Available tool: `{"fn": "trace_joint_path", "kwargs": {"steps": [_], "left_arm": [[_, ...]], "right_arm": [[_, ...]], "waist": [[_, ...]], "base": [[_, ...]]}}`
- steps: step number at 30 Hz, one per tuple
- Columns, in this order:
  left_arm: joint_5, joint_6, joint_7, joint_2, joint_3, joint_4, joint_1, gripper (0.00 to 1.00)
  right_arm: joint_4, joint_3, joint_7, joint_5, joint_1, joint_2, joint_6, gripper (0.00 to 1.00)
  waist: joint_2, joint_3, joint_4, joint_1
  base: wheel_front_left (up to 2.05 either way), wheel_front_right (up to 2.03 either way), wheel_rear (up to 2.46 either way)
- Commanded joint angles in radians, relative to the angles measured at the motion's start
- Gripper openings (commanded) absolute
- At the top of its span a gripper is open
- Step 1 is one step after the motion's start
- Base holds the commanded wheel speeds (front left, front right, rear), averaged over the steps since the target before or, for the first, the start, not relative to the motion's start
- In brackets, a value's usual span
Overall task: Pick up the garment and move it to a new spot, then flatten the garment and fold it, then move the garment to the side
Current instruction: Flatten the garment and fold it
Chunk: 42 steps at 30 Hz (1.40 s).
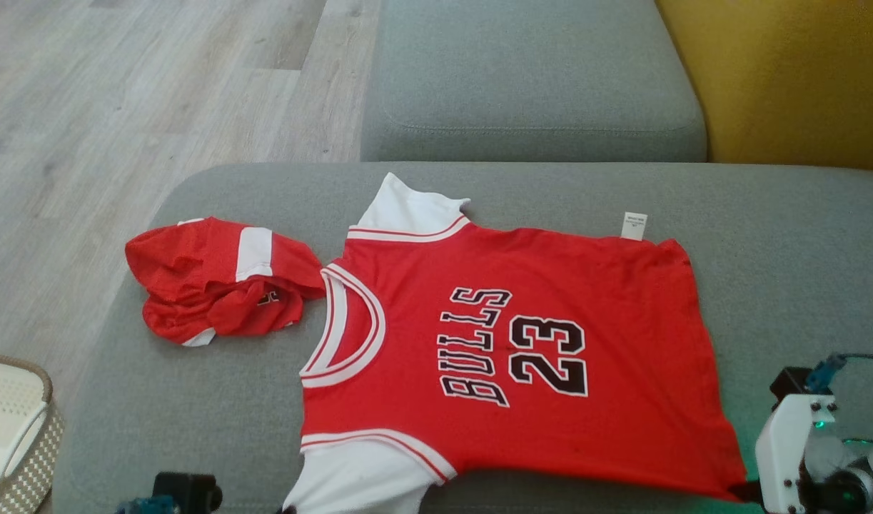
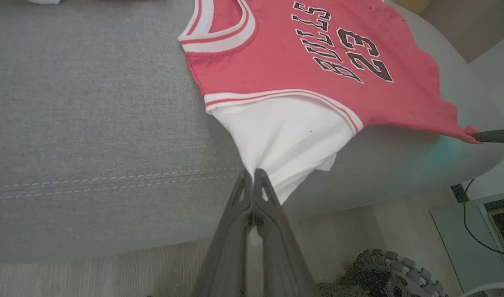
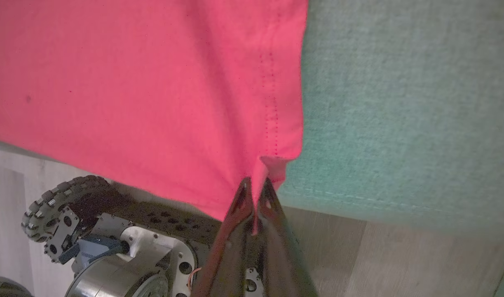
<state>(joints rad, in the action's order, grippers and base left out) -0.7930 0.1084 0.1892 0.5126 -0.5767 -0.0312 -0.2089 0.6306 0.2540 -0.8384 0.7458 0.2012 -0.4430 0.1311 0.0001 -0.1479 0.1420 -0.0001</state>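
The jersey [image 1: 622, 335] is showing as thin, smooth red cloth with white sleeves. It is carrying ribbed white and red bands at the round neck and the armholes, and black signs "BULLS" and "23" edged in white on the chest. It is lying spread almost flat on the grey sofa seat [image 1: 215, 407], which is wearing a coarse woven cover with rounded corners and a stitched seam along its front edge. The neck is pointing to the robot's left and the hem to its right. A small white label [image 1: 634, 225] is sticking out at the far end of the hem.

The left fingers [image 2: 240, 198], long, dark and tapering, are pressing together on the tip of the near white sleeve [image 2: 284, 136], which is hanging over the front edge of the seat. The right fingers [image 3: 240, 206] are clamping tight on the near corner of the red hem, beside the double row of stitching, and the cloth is pulling into small folds toward them.

Just beside the neck, on the robot's left, a second red garment [image 1: 215, 285] of mesh cloth with a white stripe is lying crumpled on the same seat. A white perforated basket [image 1: 47, 400] with a brownish rim is standing on the pale wooden floor [image 1: 122, 107].
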Motion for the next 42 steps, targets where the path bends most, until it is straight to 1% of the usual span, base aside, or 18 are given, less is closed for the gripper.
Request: {"fn": "trace_joint_path", "kwargs": {"steps": [1,6,11,19,24,31,34,42], "left_arm": [[-0.007,0.010,0.002,0.031,0.047,-0.041,0.045,0.00],[-0.021,0.033,0.038,0.063,0.052,-0.119,0.011,0.00],[-0.018,0.046,0.034,0.055,0.060,-0.158,0.030,0.00],[0.017,0.025,0.056,0.056,0.053,-0.148,0.144,0.00],[0.040,-0.011,0.086,0.054,0.052,-0.106,0.279,0.00],[0.039,-0.048,0.106,0.019,0.052,-0.018,0.423,0.00],[0.042,-0.059,0.104,0.003,0.047,0.016,0.460,0.00],[0.053,-0.101,0.087,-0.058,0.029,0.177,0.586,0.00]], "right_arm": [[-0.041,0.003,-0.011,0.005,0.016,-0.044,0.000,0.00],[-0.128,-0.030,-0.067,-0.004,-0.034,-0.065,0.000,0.00],[-0.197,-0.080,-0.068,-0.042,-0.042,-0.044,0.000,0.00],[-0.245,-0.124,-0.092,-0.107,0.015,-0.005,0.000,0.00],[-0.230,-0.147,-0.100,-0.146,0.088,0.031,0.000,0.00],[-0.167,-0.162,-0.062,-0.181,0.182,0.075,0.000,0.00],[-0.145,-0.161,-0.046,-0.193,0.202,0.080,0.000,0.00],[-0.068,-0.140,0.033,-0.223,0.277,0.086,0.000,0.00]], "waist": [[-0.0001,0.000,0.000,0.0001],[-0.0001,0.006,-0.003,0.0001],[-0.0001,0.020,-0.007,0.0001],[-0.0001,0.059,-0.015,0.0001],[-0.0001,0.095,-0.012,0.0001],[-0.0001,0.143,-0.017,0.0001],[-0.0001,0.156,-0.014,0.0001],[-0.0001,0.203,-0.013,0.0001]], "base": [[0.00,0.00,0.00],[0.00,0.00,0.00],[0.00,0.00,0.00],[0.00,0.00,0.00],[0.00,0.00,0.00],[0.00,0.00,0.00],[0.00,0.00,0.00],[0.00,0.00,0.00]]}}
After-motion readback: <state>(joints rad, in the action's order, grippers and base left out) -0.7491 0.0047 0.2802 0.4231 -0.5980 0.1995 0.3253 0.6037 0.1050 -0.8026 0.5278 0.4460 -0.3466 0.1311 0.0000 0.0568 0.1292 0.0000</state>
